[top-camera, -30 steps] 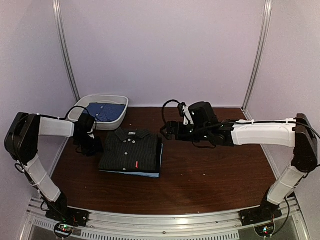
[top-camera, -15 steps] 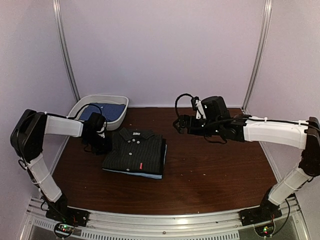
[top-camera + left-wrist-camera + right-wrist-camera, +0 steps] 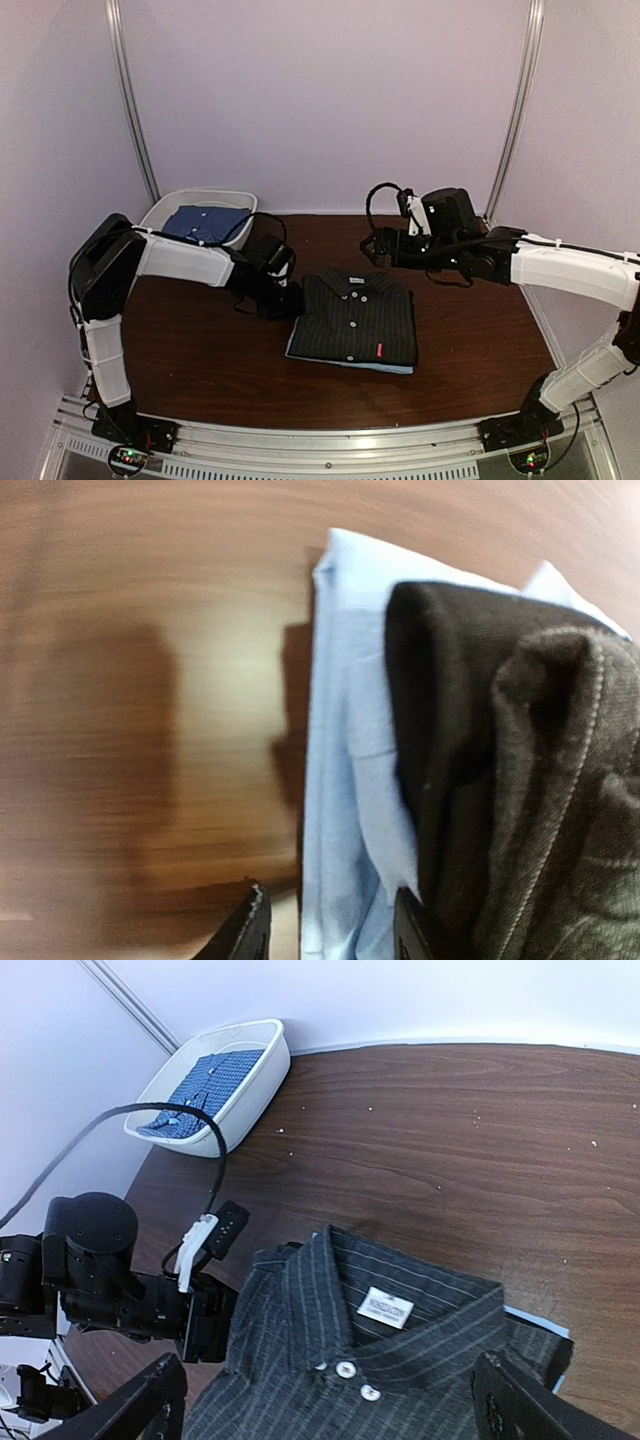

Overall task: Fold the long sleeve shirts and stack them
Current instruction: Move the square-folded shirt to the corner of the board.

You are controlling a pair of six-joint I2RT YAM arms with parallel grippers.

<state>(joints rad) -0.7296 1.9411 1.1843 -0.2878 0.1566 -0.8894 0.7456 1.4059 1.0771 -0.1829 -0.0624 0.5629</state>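
You had a table (image 3: 200, 350) of brown wood grain with a soft sheen. The pinstriped shirt (image 3: 355, 320) was matt charcoal woven cloth with smooth pale buttons (image 3: 346, 1369). The light blue shirt (image 3: 345, 730) was smooth, fine cloth. The tub (image 3: 250, 1090) was glossy white plastic. The blue shirt (image 3: 205, 222) was matt patterned cloth.

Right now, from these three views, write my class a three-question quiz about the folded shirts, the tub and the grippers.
1. True or false: the dark charcoal pinstriped collared shirt lies folded on a light blue cloth shirt.
2. What holds the blue patterned shirt? A a white oval plastic tub; B a wire basket; C a cardboard box.
3. Which is at those two shirts' edge, the left gripper or the right gripper?
Key: 1 true; 2 A; 3 left, while the right stands open.
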